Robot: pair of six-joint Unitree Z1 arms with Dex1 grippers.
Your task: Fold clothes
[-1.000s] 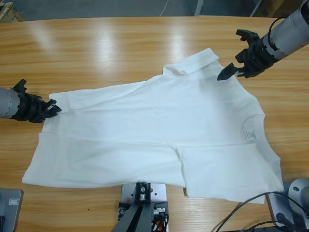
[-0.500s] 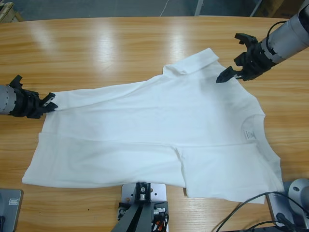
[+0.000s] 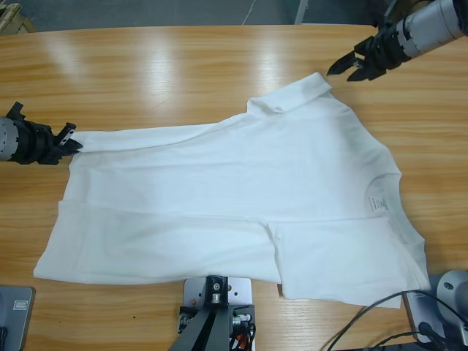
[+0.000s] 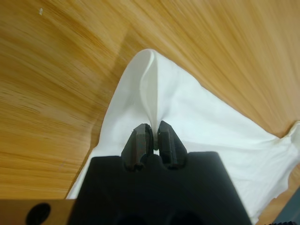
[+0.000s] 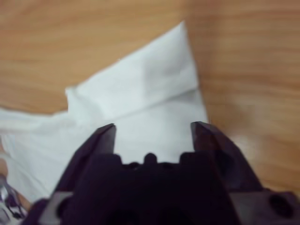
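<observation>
The clothes are one white T-shirt [image 3: 241, 197] lying spread on the wooden table [image 3: 161, 73], its neck label [image 3: 378, 202] toward the right. At the table's left side my left gripper [image 3: 69, 143] is shut on the shirt's far-left corner. In the left wrist view a ridge of white fabric [image 4: 154, 89] runs into that gripper [image 4: 153, 133]. My right gripper [image 3: 347, 67] hangs open at the upper right, just beyond the folded sleeve [image 3: 300, 91]. The right wrist view looks past this gripper [image 5: 153, 129] down onto the sleeve [image 5: 145, 79], with nothing between the jaws.
Bare wood stretches along the back of the table [image 3: 161, 73], whose far edge [image 3: 219, 28] runs across the top of the high view. Black cables [image 3: 373, 329] lie at the bottom right, close to the shirt's lower corner.
My left gripper has drawn the shirt's corner further left and back, stretching that edge. My right gripper has moved straight back off the shirt.
</observation>
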